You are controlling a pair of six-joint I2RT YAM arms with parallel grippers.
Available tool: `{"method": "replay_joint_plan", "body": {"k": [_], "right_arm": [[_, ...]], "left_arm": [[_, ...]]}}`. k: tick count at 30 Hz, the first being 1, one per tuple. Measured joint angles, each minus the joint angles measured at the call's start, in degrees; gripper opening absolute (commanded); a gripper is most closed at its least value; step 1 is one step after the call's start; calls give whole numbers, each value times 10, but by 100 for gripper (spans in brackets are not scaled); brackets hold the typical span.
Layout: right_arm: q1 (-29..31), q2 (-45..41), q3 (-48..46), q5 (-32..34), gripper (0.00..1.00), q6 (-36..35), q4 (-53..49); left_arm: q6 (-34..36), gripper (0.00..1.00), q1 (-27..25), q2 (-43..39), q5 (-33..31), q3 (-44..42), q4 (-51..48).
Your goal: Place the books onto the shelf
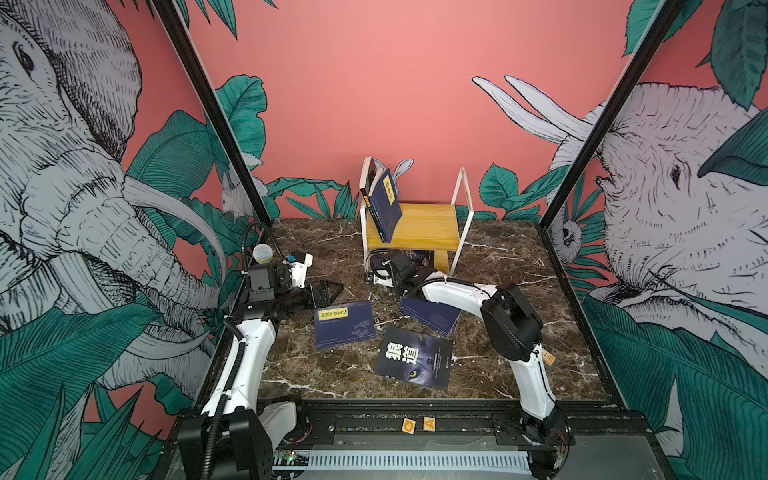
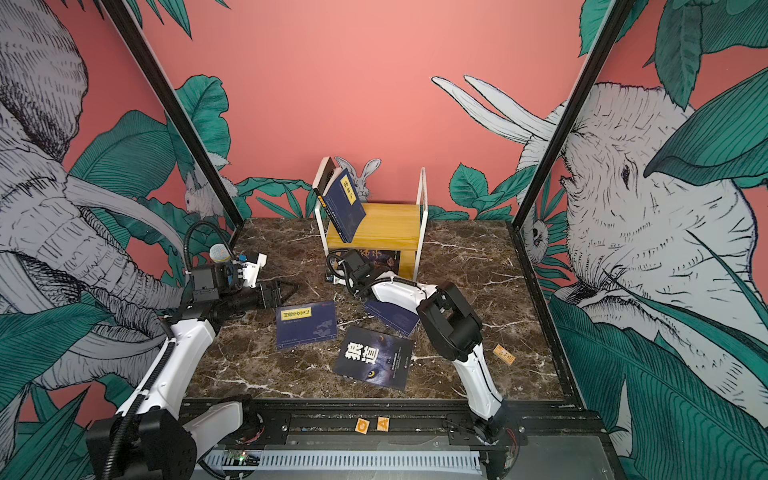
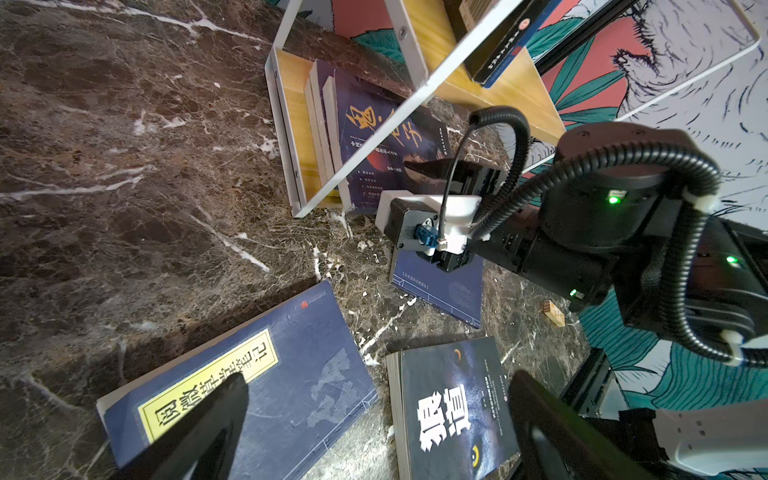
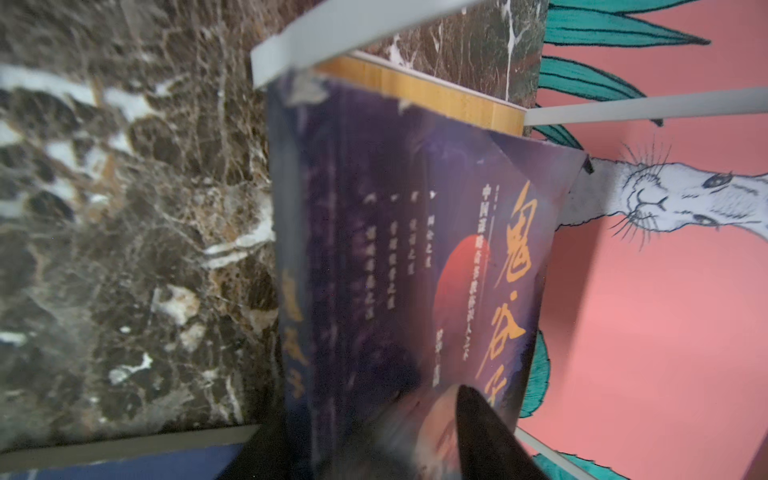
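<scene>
The right gripper [image 3: 434,174] reaches into the lower tier of the shelf [image 1: 424,226], where a purple book [image 4: 415,249] stands tilted on its edge in front of other books that show only their page edges. The jaws straddle this book's near edge, and one finger [image 4: 478,419] lies across the cover. The close view is blurred there, so I cannot tell whether the pads press the book or stand clear of it. Above this gripper, on the top tier, a navy book [image 1: 385,203] leans against a darker book [image 1: 366,198] at the frame's looped end. Behind the gripper, under its wrist, a second navy book [image 1: 432,318] lies flat on the table [image 1: 519,299]. The left gripper [image 1: 332,292] hangs well above the table, well apart from the shelf, with its jaws spread wide and nothing between them. A labelled navy book [image 1: 344,324] lies flat, cover up, below its fingertips. Farther from it, past that book, the wolf-eye book [image 1: 413,357] also lies flat and cover up. These two books are near each other but apart.
</scene>
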Motion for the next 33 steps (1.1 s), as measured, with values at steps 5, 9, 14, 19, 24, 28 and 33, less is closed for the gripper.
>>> {"method": "replay_joint_plan", "body": {"k": [5, 9, 14, 19, 24, 28, 33], "right_arm": [[0, -6, -3, -23, 72, 1, -26], [-3, -21, -6, -36, 71, 9, -34], [-8, -38, -6, -57, 71, 17, -55], [-14, -55, -6, -82, 71, 27, -77], [-26, -66, -6, -98, 68, 35, -85], [-31, -66, -6, -99, 66, 38, -89], [-32, -65, -6, -97, 63, 40, -89]], "left_arm": [[0, 99, 0, 0, 0, -1, 0], [0, 99, 0, 0, 2, -3, 2], [0, 99, 0, 0, 4, -3, 2], [0, 99, 0, 0, 4, -3, 2], [0, 99, 0, 0, 6, -3, 2], [0, 99, 0, 0, 6, -3, 2], [0, 99, 0, 0, 7, -3, 2]]}}
